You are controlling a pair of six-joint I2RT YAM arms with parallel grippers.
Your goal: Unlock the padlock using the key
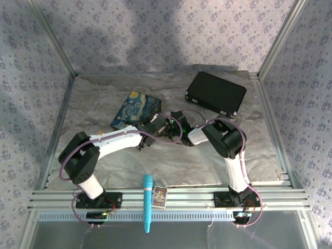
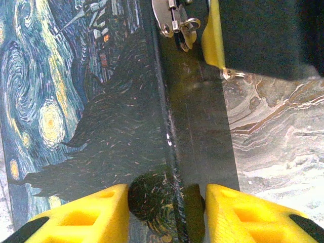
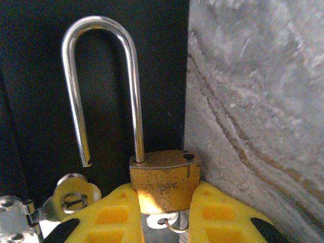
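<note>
My right gripper is shut on the brass padlock, one yellow finger on each side of its body. The silver shackle stands raised, its short end free beside the body and the empty hole showing on top. Under the body hangs the pale key with a thin wire ring. My left gripper is shut on the edge of the blue starry-night tin. The tin's silver latch sits just ahead, next to a right-gripper finger. From above, both grippers meet at the tin's right corner.
A black case lies at the back right on the grey marble-patterned floor. A cyan pen-like stick and a small card rest on the front rail. Patterned walls close in the sides and back.
</note>
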